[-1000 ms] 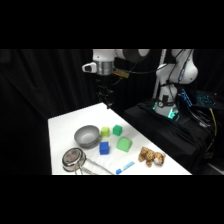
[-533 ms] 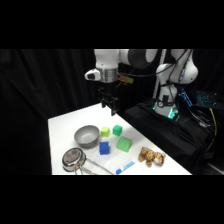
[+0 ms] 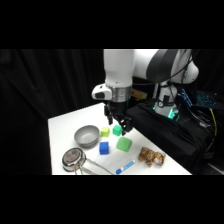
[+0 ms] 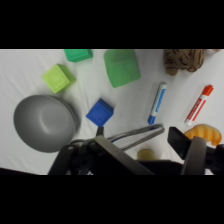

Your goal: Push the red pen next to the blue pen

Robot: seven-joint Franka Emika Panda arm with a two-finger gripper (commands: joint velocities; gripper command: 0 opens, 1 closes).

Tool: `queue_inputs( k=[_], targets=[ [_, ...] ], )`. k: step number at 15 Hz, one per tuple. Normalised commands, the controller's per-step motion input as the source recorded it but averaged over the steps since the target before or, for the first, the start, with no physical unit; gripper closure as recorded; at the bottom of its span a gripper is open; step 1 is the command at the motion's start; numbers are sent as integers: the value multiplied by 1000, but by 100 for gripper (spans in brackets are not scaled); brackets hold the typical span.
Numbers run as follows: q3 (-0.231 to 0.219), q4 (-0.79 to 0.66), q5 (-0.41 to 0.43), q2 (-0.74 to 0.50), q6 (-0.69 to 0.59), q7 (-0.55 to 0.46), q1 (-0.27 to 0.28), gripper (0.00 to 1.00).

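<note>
Around the grey bowl [image 4: 45, 122] on the white table [image 4: 20, 70] lie a lime-green cube [image 4: 58, 78], a blue cube [image 4: 100, 112], two green blocks [image 4: 121, 67], a blue pen [image 4: 157, 103], a red pen [image 4: 199, 103] with a whitish end, and a brown plush toy [image 4: 184, 60].

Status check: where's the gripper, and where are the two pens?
Gripper above the table, empty, clear of both pens. Red pen lies beside blue pen, a gap between them. Nothing in that gap.
</note>
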Motion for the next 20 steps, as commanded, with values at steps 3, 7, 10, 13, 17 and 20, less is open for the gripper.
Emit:
queue_inputs(
  k=[3, 7, 10, 13, 17, 20],
  targets=[
    [67, 351, -46, 342, 62, 283, 175, 0],
    [38, 328, -50, 324, 44, 299, 188, 0],
    [24, 307, -55, 279, 20, 266, 192, 0],
    [25, 286, -60, 236, 3, 234, 194, 0],
    [28, 235, -40, 198, 9, 190, 163, 0],
    [29, 185, -20, 165, 49, 159, 129, 0]
  ],
)
